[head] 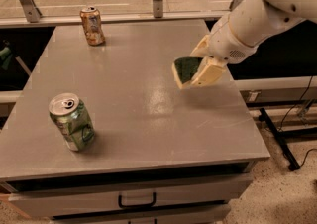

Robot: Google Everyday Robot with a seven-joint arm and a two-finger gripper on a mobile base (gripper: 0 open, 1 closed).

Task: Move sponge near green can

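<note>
Sponge [184, 68], pale yellow foam with dark green face, clamped in cream two-finger gripper [194, 69] at three o'clock over grey table [148, 119]; green-and-white aluminium can [72, 122] at eight o'clock.

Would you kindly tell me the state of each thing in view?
sponge: held in the gripper, above the table's right side.
gripper: jaws shut on the sponge.
green can: standing, front left.
orange-brown can: standing, back left.
drawer: closed.
</note>
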